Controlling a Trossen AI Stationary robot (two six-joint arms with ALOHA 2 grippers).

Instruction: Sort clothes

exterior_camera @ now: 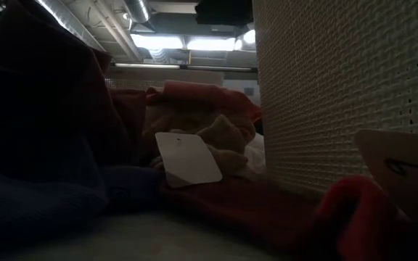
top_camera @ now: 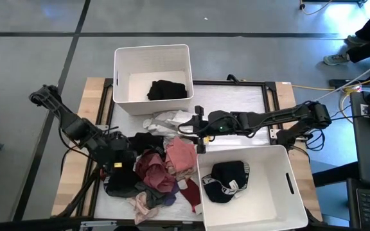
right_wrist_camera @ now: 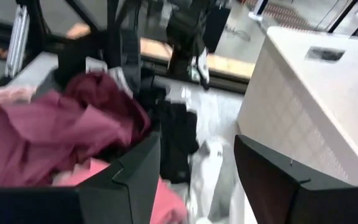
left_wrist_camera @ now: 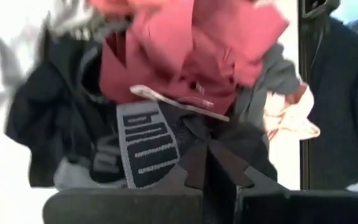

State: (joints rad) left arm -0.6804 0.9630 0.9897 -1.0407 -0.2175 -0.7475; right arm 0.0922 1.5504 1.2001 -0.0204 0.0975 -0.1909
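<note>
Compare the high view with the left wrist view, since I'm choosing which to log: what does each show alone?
High view only: both bins, each holding a black garment, and the right gripper open above the pile. Left wrist only: the left gripper shut on dark fabric, beside a striped grey label. Both: the maroon garment.

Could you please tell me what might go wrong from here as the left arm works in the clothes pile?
The left pincer is shut in a tangled pile, so lifting may drag several garments together. The right pincer, open, hovers close over the same pile, so the arms could collide. A maroon piece lies against the near bin and may snag.
</note>
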